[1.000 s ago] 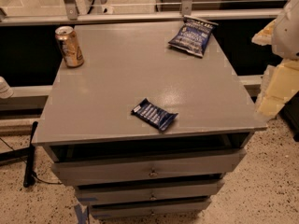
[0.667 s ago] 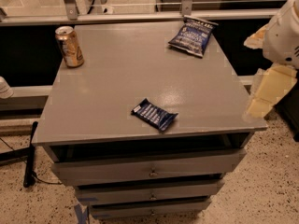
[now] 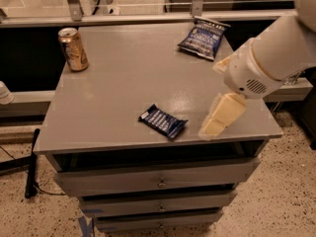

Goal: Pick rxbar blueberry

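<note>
The rxbar blueberry (image 3: pixel 163 121) is a small flat dark navy wrapper with pale print. It lies flat and at a slant near the front middle of the grey table top (image 3: pixel 128 78). My gripper (image 3: pixel 219 116) is cream-coloured and hangs from the white arm (image 3: pixel 266 58), which comes in from the right. It hovers over the table's front right part, a short way right of the bar and apart from it. It holds nothing that I can see.
A larger crinkly blue chip bag (image 3: pixel 202 37) lies at the back right of the table. A gold can (image 3: pixel 73 49) stands upright at the back left. Drawers (image 3: pixel 158 181) sit below the front edge. A dark cable (image 3: pixel 30 167) lies on the speckled floor at left.
The arm has swung in from the right edge of the view to over the table's front right part, bringing the gripper closer to the bar. The objects have not moved.
</note>
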Controlling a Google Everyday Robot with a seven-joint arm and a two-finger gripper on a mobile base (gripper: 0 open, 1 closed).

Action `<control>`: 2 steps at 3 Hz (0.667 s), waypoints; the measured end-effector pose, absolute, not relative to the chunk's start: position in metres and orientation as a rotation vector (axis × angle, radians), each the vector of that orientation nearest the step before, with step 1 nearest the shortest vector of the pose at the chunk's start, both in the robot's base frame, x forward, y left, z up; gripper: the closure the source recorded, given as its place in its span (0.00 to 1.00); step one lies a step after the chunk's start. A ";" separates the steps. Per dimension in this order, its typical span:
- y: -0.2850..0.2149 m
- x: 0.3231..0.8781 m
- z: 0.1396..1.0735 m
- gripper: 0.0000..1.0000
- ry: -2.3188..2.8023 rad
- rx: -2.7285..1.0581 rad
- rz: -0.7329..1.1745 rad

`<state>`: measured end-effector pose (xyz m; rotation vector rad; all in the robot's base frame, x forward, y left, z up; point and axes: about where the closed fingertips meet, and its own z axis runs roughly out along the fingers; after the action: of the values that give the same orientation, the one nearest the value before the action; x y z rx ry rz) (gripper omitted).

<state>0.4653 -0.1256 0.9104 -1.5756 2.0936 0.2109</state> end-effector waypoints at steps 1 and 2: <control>-0.094 0.475 0.883 0.00 2.088 -1.506 0.310; -0.077 0.481 0.857 0.00 2.119 -1.449 0.371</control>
<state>0.4815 -0.0771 0.8565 -1.4491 2.1188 0.3707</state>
